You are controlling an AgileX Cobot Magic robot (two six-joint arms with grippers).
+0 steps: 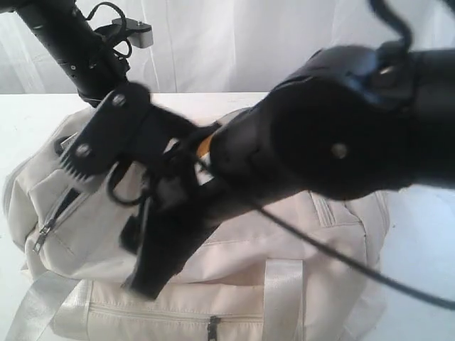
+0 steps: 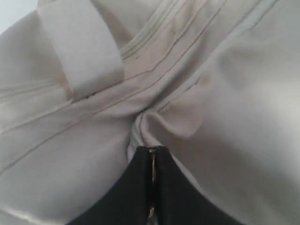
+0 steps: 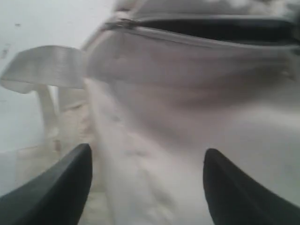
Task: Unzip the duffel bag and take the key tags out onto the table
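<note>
The cream duffel bag [image 1: 234, 263] lies on the white table [image 1: 21, 121] under both arms. In the left wrist view my left gripper [image 2: 152, 150] is shut, pinching a puckered fold of the duffel bag [image 2: 197, 93], and a thin metal glint shows between its fingers. My right gripper [image 3: 147, 152] stands open just above the bag's side [image 3: 187, 122], with nothing between its fingers [image 3: 70, 178]. Beyond it a zip [image 3: 211, 27] gapes as a dark slit. The key tags are hidden.
The right arm [image 1: 341, 135] fills the foreground and blocks much of the bag's top. The left arm [image 1: 71, 42] comes down from the back left. Pale webbing straps [image 1: 284, 284] and zipped pockets [image 1: 53, 220] sit on the bag's near side. A white curtain [image 1: 234, 42] hangs behind.
</note>
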